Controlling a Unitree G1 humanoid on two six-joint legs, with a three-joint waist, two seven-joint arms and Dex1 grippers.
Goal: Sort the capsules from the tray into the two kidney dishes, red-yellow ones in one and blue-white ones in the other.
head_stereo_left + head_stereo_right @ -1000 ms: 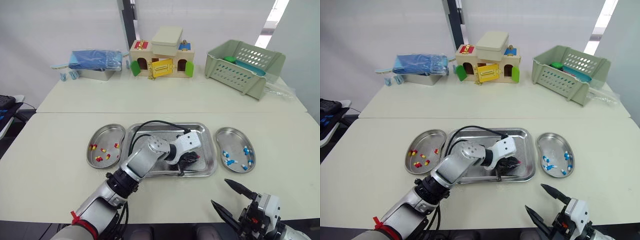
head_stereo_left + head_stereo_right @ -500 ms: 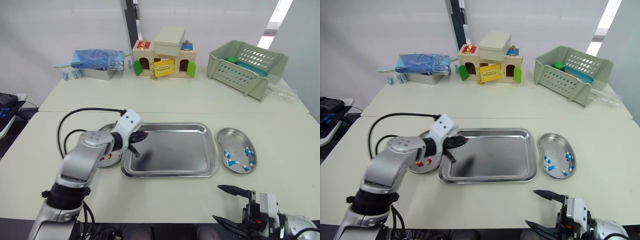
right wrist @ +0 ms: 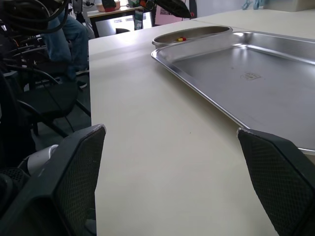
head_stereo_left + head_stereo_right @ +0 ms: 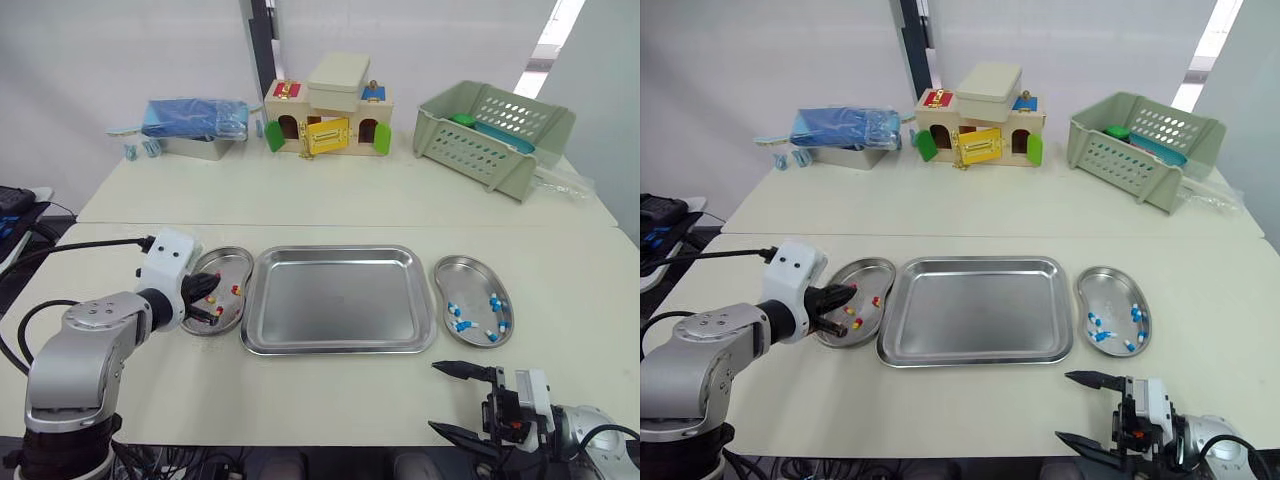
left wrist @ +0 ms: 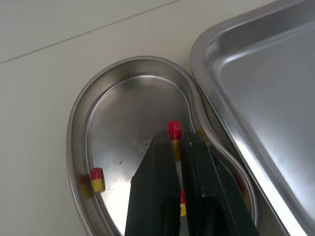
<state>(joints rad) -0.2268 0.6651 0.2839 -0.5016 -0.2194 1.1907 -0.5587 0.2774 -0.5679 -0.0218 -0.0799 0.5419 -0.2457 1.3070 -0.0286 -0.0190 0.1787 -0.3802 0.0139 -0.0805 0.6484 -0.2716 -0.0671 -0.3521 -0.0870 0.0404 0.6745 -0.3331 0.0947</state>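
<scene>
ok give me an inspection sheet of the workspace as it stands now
surface: cream table, second table butted behind it
job's things: tray holds no capsules; left kidney dish has red-yellow capsules; right kidney dish has blue-white capsules
clutter: toy house, green basket, blue-topped tin, all on second table
end effectors: left end effector shut on red-yellow capsule over left kidney dish; right end effector open, at table's near edge
cables: black cable off left arm
surroundings: white wall; seated person
</scene>
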